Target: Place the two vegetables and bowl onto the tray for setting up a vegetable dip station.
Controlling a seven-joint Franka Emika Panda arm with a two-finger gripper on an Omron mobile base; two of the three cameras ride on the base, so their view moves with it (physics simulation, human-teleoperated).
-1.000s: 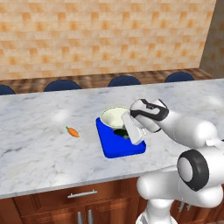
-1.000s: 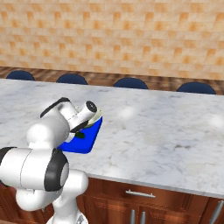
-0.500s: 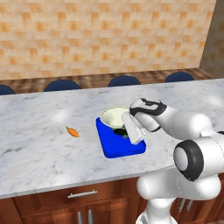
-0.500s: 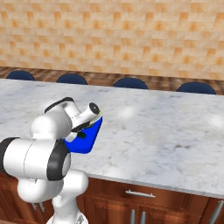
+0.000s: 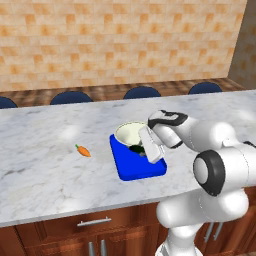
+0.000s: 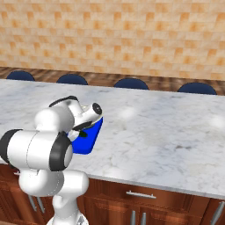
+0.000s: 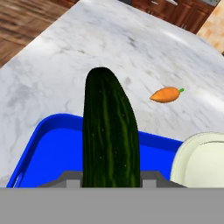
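End effector (image 5: 145, 150) over the blue tray, clamped on the cucumber.

Closed partway around the dark green cucumber (image 7: 110, 131), the end effector holds it lengthwise between its fingers, above the bright blue tray (image 7: 52, 148), which sits on the marble tabletop (image 5: 45, 165). The cream bowl (image 5: 131, 133) already stands on the tray's far end, just beside the end effector. The small orange carrot (image 5: 83, 151) lies on the tabletop, well apart from the tray, to its left in the left base view.
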